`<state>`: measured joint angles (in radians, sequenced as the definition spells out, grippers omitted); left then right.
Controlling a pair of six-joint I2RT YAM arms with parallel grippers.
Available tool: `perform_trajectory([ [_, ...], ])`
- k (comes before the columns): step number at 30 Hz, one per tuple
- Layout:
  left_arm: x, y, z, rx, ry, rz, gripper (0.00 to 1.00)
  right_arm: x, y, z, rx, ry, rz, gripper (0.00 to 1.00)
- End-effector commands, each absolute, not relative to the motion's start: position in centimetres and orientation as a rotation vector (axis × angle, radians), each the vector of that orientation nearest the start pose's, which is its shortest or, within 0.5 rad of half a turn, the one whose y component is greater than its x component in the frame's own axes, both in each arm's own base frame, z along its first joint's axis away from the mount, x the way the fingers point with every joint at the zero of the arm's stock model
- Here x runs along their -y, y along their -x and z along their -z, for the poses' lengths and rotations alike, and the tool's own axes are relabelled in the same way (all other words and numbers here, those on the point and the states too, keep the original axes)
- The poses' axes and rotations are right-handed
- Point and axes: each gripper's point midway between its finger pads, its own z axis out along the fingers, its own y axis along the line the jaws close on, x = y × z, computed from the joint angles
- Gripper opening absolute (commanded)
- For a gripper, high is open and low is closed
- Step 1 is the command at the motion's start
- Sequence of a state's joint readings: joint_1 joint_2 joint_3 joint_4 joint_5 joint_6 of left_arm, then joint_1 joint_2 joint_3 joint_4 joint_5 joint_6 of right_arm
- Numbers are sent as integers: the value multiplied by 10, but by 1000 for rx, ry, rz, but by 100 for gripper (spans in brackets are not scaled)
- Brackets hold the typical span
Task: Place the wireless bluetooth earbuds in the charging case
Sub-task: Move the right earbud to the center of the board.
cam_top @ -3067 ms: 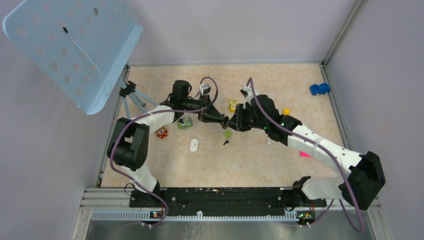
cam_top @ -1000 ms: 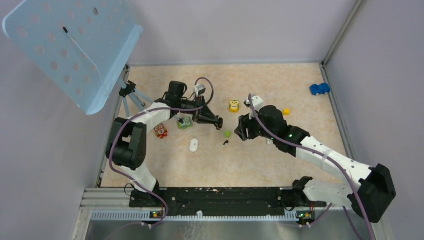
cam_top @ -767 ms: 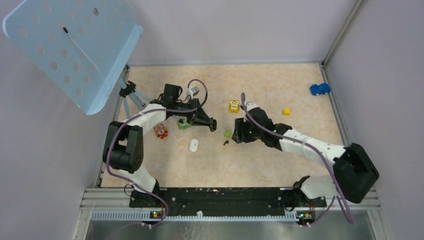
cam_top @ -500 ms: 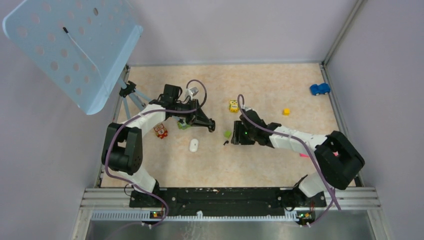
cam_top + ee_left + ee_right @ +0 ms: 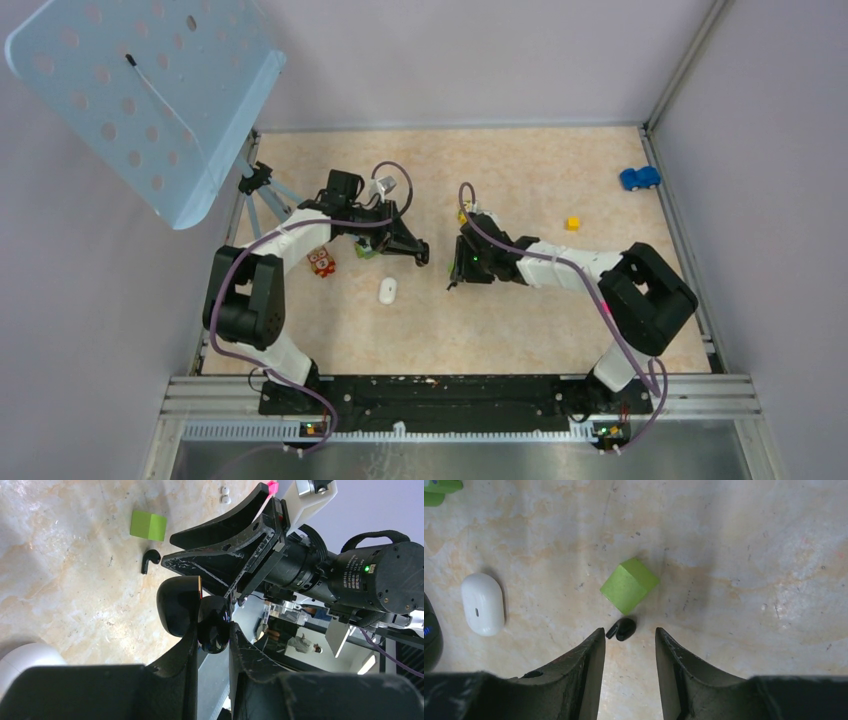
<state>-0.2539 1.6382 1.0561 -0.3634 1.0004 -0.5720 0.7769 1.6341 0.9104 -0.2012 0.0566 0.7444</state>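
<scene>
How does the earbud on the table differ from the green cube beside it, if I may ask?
The earbud is black and rounded with a short stem; the green cube is flat-faced. The earbud is far smaller than the cube. Both rest on the table.

Near the middle of the table (image 5: pixel 520 330): earbud (image 5: pixel 621 629) just beside toy cube (image 5: pixel 629 585), on its near side. Left of both, apart: oval object (image 5: pixel 483 604). Behind these, raised off the surface: charging case (image 5: pixel 180 605), clamped in left gripper (image 5: pixel 214 630). Toward the far right corner: toy car (image 5: pixel 639 178).
</scene>
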Motion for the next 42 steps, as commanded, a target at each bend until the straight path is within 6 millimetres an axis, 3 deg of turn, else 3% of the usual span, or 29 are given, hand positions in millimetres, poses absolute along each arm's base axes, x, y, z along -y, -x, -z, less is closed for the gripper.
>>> perform_trajectory([
  [1,237,-282,-163,-2502,-97,1592,0,-306,-277,-53,-2534,42,-576,40],
  [7,237,-281,-163,-2500,-100,1598,0,-309,-276,-46,-2571,60,-535,37],
  [10,237,-280,-163,-2499,-101,1599,0,-311,-275,-43,-2586,73,-525,31],
  [20,236,-279,-162,-2501,-99,1590,0,-307,-271,-35,-2633,99,-441,29],
  [31,237,-280,-162,-2502,-97,1594,0,-292,-264,-40,-2617,110,-402,16],
  [37,237,-280,-161,-2503,-89,1599,0,-288,-261,-42,-2615,120,-405,14],
  [42,237,-280,-161,-2503,-87,1601,0,-288,-261,-45,-2604,132,-412,6],
])
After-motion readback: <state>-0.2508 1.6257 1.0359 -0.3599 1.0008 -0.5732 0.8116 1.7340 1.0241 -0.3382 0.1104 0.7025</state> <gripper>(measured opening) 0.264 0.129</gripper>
